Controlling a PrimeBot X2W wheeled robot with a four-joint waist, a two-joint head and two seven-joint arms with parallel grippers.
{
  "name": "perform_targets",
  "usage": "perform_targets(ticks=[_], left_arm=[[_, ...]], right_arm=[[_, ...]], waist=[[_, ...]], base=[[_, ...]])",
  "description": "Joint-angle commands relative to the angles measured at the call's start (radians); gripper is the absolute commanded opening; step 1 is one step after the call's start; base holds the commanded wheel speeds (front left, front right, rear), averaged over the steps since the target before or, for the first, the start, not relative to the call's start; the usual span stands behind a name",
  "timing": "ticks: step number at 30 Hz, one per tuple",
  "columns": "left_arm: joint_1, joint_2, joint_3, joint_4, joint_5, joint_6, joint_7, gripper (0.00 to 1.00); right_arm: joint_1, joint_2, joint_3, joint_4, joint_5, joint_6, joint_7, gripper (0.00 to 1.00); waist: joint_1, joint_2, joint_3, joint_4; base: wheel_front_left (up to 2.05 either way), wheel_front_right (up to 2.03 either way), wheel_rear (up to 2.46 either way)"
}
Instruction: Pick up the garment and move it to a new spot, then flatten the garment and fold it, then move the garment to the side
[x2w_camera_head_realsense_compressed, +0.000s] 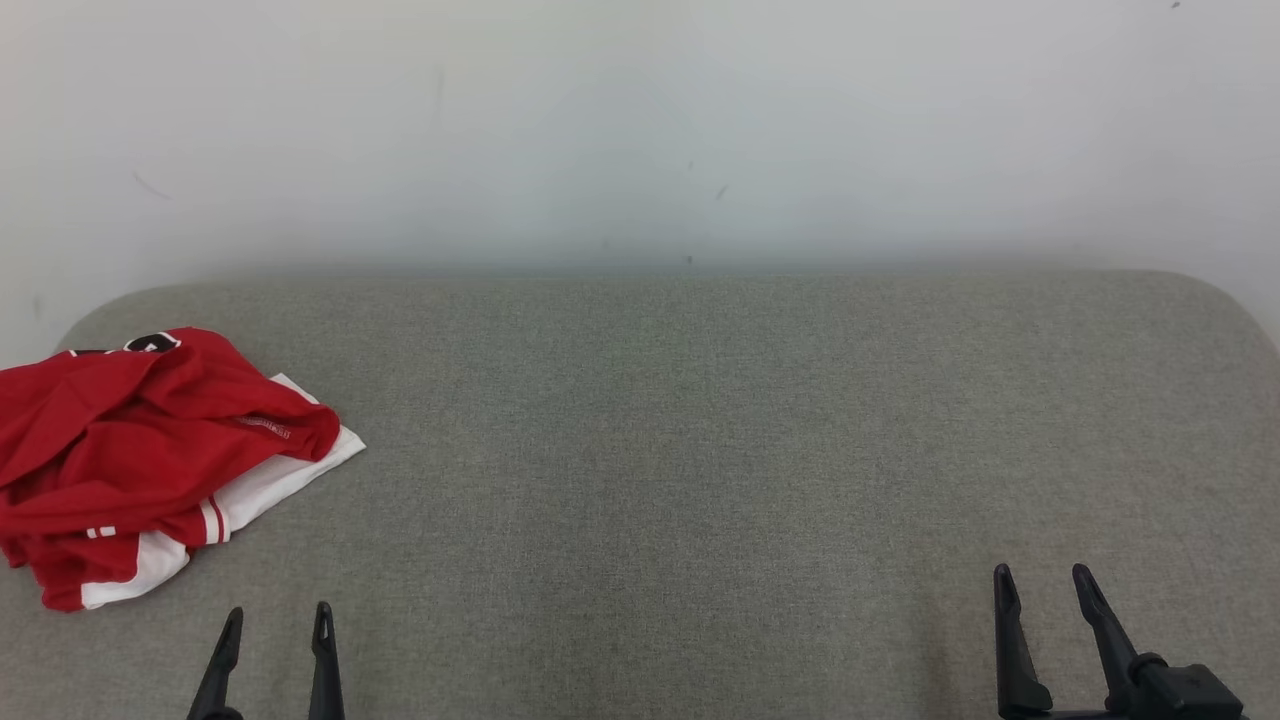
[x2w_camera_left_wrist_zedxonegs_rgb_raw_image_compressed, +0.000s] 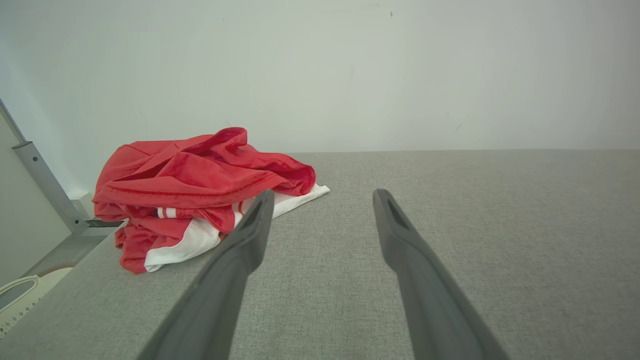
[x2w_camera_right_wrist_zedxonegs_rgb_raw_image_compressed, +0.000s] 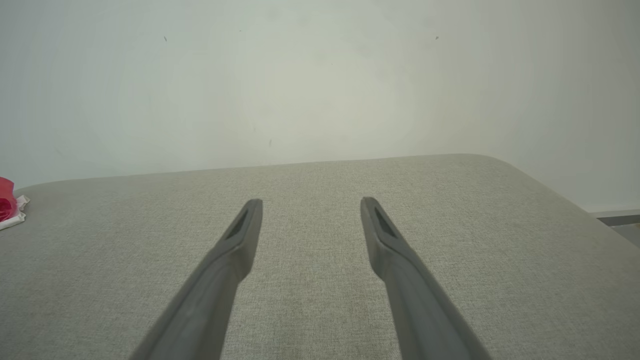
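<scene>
Left gripper and right gripper both gape empty above a grey cloth-covered table against a plain white wall.

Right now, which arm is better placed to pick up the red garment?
Left. The garment lies crumpled at the left end of the table, just ahead of the open left fingers; the right fingers, also open, are far across.

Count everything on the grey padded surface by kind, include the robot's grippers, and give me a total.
red and white jersey, crumpled: 1
grippers, jaws open: 2 (left gripper, right gripper)
Total: 3
</scene>
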Motion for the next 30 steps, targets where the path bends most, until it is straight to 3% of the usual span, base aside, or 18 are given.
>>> perform_targets(ticks=[1, 14, 30], left_arm=[[0.003, -0.003, 0.003, 0.000, 0.002, 0.000, -0.006, 1.00], [-0.004, -0.006, 0.011, 0.004, 0.007, -0.007, -0.006, 1.00], [-0.003, -0.004, 0.043, 0.002, 0.010, -0.010, -0.005, 1.00]], right_arm=[[0.001, -0.002, 0.000, 0.003, 0.003, 0.003, -0.003, 1.00], [0.010, -0.002, 0.005, 0.000, 0.022, 0.003, -0.003, 1.00], [0.020, -0.002, 0.019, 0.002, 0.044, 0.003, -0.003, 1.00]], waist=[[-0.0001, 0.0000, 0.000, 0.000], [-0.0001, 0.0000, 0.004, 0.028], [-0.0001, 0.0000, 0.011, 0.201]], base=[[0.00, 0.00, 0.00], [0.00, 0.00, 0.00], [0.00, 0.00, 0.00]])
